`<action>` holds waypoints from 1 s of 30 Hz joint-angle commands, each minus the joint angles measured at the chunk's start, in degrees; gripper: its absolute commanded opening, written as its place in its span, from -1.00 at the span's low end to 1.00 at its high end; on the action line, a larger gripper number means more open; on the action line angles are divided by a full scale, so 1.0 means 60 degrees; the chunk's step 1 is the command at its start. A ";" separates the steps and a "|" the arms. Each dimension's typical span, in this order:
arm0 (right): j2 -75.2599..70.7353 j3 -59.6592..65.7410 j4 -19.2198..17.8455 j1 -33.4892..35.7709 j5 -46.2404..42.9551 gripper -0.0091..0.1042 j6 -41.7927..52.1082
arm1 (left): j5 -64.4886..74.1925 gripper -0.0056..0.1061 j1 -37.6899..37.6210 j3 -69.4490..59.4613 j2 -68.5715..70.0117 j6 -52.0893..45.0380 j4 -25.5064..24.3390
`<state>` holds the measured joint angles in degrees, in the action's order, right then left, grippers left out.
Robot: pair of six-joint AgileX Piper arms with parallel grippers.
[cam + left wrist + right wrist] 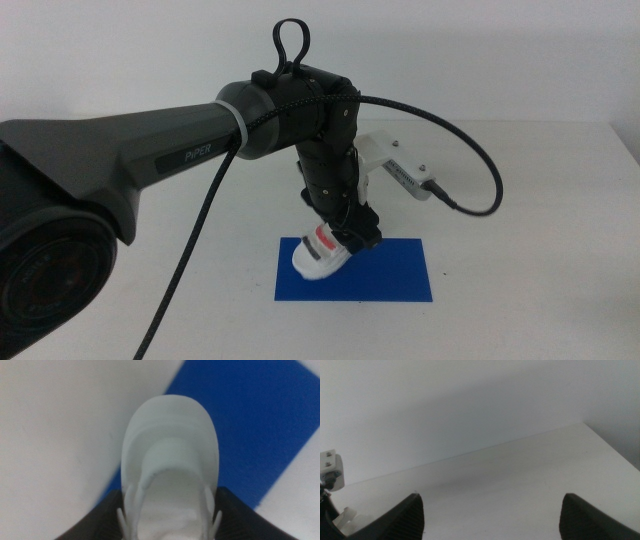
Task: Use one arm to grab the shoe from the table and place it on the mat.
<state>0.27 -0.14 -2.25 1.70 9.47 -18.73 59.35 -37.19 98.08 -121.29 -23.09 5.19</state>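
While the left gripper (345, 235) clasps the shoe (320, 255) at the mat's (390, 275) left end; right gripper (490, 520) spread wide.

I see the shoe (170, 455) in smooth, slightly glossy white plastic or rubber; the mat (390, 270) is flat matt blue; the surface (520, 170) is matt white; the arm (150, 160) is satin dark plastic.

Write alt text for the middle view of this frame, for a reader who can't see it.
The left gripper, on a dark arm reaching in from the left, holds a small white shoe at the left end of a blue mat on a white table. A black cable loops off the wrist.
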 commanded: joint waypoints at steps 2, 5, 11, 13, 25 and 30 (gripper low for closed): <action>-0.0045 0.0023 -0.0056 0.0017 -0.0081 0.56 0.0053 | -0.0192 -0.93 -0.0092 0.0062 0.0089 -0.1927 0.0148; -0.0045 0.0023 -0.0056 0.0017 -0.0081 0.56 0.0053 | 0.0334 -0.93 -0.0092 0.0062 0.0089 -0.4524 0.0185; -0.0045 0.0023 -0.0056 0.0017 -0.0081 0.56 0.0053 | 0.0668 -0.93 -0.0092 0.0062 0.0089 -0.5891 0.0420; -0.0045 0.0023 -0.0056 0.0017 -0.0081 0.56 0.0053 | 0.0693 -0.93 -0.0092 0.0062 0.0089 -0.5891 0.0863; -0.0045 0.0023 -0.0056 0.0017 -0.0081 0.56 0.0053 | 0.0600 -0.93 -0.0092 0.0062 -0.0408 -0.5893 0.0965; -0.0045 0.0023 -0.0056 0.0017 -0.0081 0.56 0.0053 | 0.0563 -0.92 -0.0092 0.0062 -0.0589 -0.5893 0.0773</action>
<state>0.27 -0.14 -2.25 1.70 9.47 -18.73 62.75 -37.62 98.21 -124.96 -58.49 10.04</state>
